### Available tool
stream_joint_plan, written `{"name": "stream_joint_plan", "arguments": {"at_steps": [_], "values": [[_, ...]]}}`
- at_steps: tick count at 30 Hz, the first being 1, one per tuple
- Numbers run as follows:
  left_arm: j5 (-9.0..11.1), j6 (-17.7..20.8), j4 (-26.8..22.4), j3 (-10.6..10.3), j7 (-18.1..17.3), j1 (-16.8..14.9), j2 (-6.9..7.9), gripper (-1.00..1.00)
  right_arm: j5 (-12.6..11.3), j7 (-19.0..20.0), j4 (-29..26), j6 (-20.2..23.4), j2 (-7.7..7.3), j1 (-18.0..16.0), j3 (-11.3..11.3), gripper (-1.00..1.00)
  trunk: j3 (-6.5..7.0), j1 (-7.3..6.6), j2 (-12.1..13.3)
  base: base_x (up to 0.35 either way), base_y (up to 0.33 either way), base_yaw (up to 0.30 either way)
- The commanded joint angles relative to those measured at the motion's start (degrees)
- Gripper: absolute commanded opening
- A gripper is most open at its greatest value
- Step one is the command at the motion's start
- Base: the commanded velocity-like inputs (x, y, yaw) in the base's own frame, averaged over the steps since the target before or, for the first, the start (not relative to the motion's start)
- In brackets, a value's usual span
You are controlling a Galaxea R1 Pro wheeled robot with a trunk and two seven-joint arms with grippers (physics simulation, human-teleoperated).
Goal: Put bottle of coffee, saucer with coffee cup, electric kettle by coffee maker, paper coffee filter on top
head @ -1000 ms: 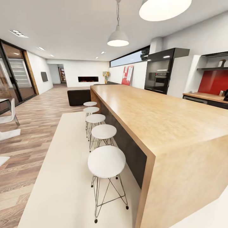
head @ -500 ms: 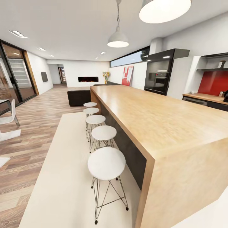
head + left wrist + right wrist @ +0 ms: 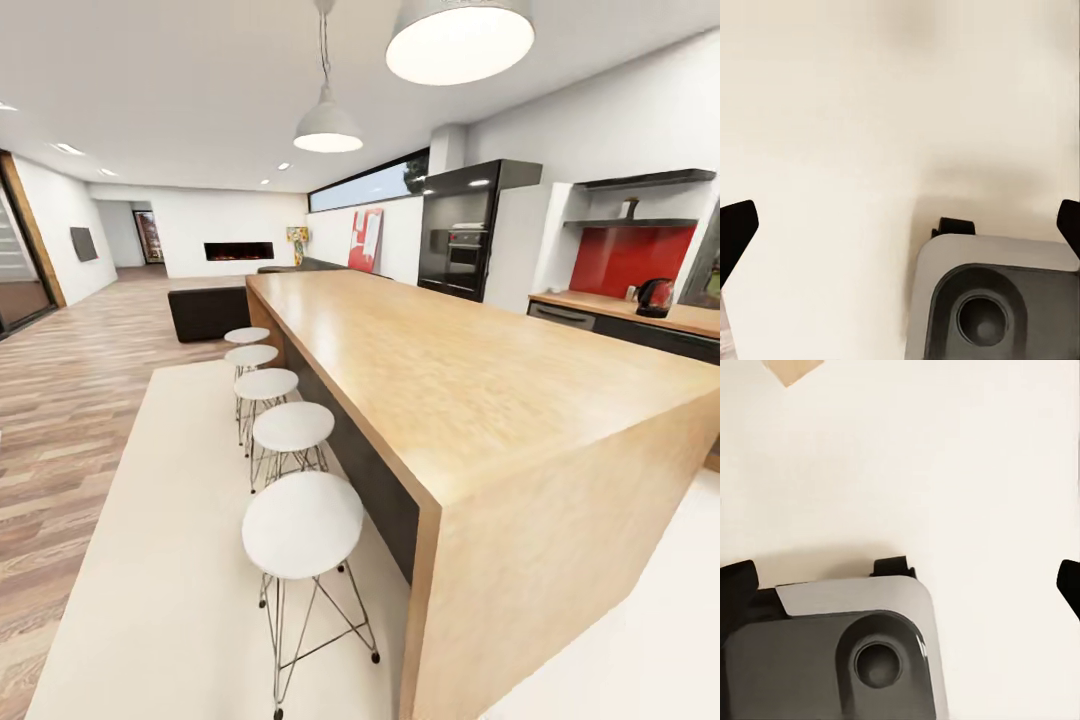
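Where the red backsplash point(image 3: 628, 258) meets the far tabletop point(image 3: 640, 312), the electric kettle point(image 3: 655, 297) stands upright below two dark shelves point(image 3: 640, 181). Between it and the camera runs a long wooden island point(image 3: 480, 380) with white stools point(image 3: 300, 525) along its side. The left tool point(image 3: 900, 225) and right tool point(image 3: 900, 577) are both released, fingers spread wide over the pale floor point(image 3: 832, 112) and the robot's grey base point(image 3: 832, 660).

A long island counter point(image 3: 480, 380) runs from the lower right of the frame toward the centre, with five stools point(image 3: 300, 525) lined along its left side on the pale floor. At the right edge, an electric kettle point(image 3: 655, 297) stands on the kitchen countertop point(image 3: 600, 305), shelves point(image 3: 640, 200) above it, and an oven unit point(image 3: 460, 240) to their left.
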Motion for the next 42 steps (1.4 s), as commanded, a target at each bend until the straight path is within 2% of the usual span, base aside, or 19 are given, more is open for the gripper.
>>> {"name": "stream_joint_plan", "arguments": {"at_steps": [1, 22, 30, 42], "values": [[0.25, -0.07, -0.11, 0.12, -0.1, 0.04, -0.01, 1.0, -0.33, 0.39, 0.08, -0.28, 0.03, -0.05, -0.31, 1.0, 0.11, -0.23, 0.38, 0.0, 0.0, -0.3], [0.22, -0.1, -0.11, 0.09, -0.1, 0.04, -0.11, 1.0, -0.24, 0.01, 0.08, -0.79, 0.08, -0.05, -0.39, 1.0, 3.22, -4.84, 8.81, 0.0, 0.0, -0.292], [0.22, -0.1, -0.11, 0.08, -0.1, 0.04, -0.11, 1.0, 0.27, -0.37, 0.08, -0.6, 0.29, -0.05, -0.09, 1.0, 4.59, -6.6, 12.02, 0.0, 0.0, -0.074], [0.21, -0.1, -0.11, 0.0, -0.1, 0.04, -0.12, 1.0, 0.44, -0.41, 0.08, -0.62, 0.28, -0.05, 0.1, 1.0, 6.74, -9.23, 16.83, 0.0, 0.0, -0.262]]}}
